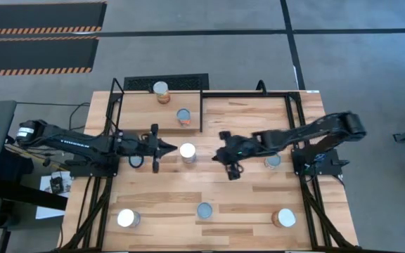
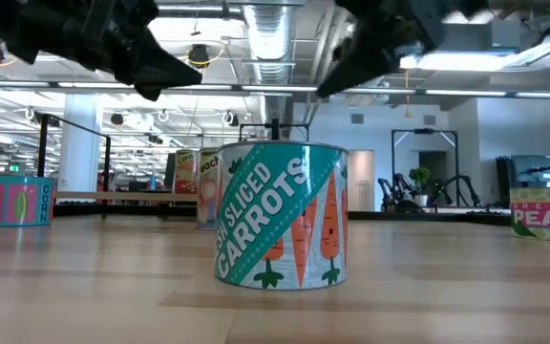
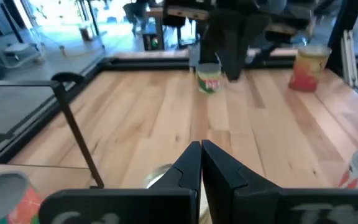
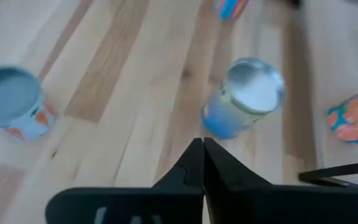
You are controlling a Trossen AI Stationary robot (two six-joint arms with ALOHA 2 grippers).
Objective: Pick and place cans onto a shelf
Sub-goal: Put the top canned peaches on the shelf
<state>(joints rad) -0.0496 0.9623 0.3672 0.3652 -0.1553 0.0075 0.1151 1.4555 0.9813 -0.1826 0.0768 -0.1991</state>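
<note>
Both grippers hang shut and empty above the middle of the table. My left gripper (image 1: 172,148) points toward the table's right edge, just short of a white-topped can (image 1: 188,152) whose top shows under its fingers (image 3: 159,177). My right gripper (image 1: 223,156) is on that can's other side; its wrist view shows the can (image 4: 246,99) ahead, standing upright. Two cans (image 1: 161,91) (image 1: 183,116) stand on the shelf (image 1: 146,112) at the far left. Other cans stand on the tabletop: at the right (image 1: 273,161) and three along the near edge (image 1: 129,218) (image 1: 204,210) (image 1: 284,218).
The shelf's black rod frame (image 1: 201,105) rises at the far left, and one post shows close in the left wrist view (image 3: 73,124). Black rails (image 1: 301,140) run along the table's sides. The carrots can (image 2: 280,215) fills the low view's middle, with a peas can (image 2: 545,212) at the right.
</note>
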